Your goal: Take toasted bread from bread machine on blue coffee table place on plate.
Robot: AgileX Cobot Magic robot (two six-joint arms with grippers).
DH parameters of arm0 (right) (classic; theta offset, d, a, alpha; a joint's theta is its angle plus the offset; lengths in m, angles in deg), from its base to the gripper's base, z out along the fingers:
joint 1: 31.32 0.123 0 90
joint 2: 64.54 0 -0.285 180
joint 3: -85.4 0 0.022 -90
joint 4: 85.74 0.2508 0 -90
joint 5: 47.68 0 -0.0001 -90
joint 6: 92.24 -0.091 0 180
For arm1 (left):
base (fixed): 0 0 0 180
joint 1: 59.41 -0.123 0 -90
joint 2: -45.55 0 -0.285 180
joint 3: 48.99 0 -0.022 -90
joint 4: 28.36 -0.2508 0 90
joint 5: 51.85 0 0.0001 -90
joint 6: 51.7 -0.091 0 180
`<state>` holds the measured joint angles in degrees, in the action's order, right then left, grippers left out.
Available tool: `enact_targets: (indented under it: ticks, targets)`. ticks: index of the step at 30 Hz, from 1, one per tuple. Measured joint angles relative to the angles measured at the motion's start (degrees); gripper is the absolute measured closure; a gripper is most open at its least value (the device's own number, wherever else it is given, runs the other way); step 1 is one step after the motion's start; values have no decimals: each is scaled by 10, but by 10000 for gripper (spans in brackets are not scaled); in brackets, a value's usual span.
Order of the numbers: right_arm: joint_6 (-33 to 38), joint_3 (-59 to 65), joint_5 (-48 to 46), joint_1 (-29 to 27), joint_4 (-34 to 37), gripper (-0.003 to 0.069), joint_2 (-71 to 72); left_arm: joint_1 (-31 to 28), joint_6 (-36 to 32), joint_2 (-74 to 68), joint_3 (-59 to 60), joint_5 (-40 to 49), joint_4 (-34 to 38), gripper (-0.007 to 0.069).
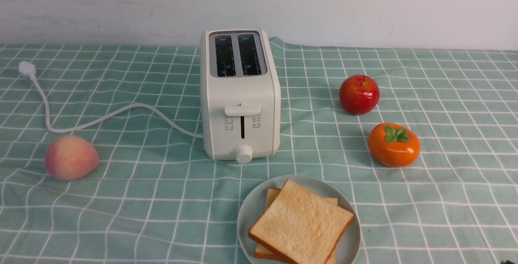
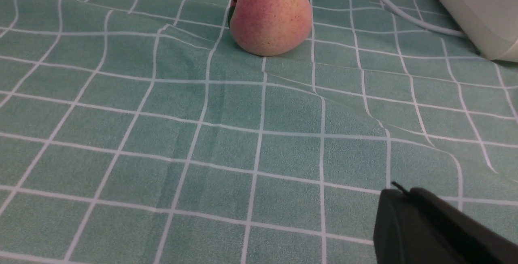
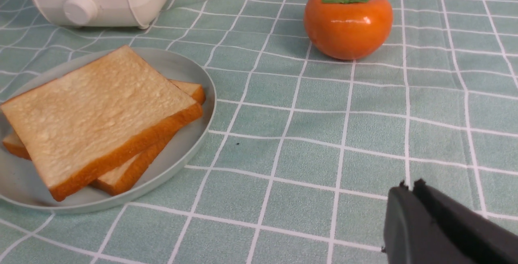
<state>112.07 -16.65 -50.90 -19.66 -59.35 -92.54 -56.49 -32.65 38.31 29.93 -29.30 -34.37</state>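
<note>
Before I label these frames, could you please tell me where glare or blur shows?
Front view: small highlights on the glossy apple; right wrist view: a bright glint on the persimmon; left wrist view: dark gripper fingertips look soft, the peach fairly crisp.

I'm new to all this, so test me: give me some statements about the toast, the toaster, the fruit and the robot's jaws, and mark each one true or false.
1. Both slices of toast lie on the plate. True.
2. A slice sticks up out of the toaster. False: both slots look empty.
3. The apple is orange and the persimmon is red. False: the apple is red, the persimmon orange.
4. The peach is on the robot's left side of the toaster. True.
5. The right jaws are gripping the persimmon. False: they are shut and hold nothing.
</note>
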Motion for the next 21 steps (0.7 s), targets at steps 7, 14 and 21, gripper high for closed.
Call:
enact_targets:
  ticks: [7,14,21]
  targets:
    - [0,0,-8,0,0,643,0,-6,0,0,0,0,0,638]
    - [0,0,-10,0,0,638,0,-8,0,0,0,0,0,636]
    - [0,0,-12,-9,0,631,3,-8,0,0,0,0,0,629]
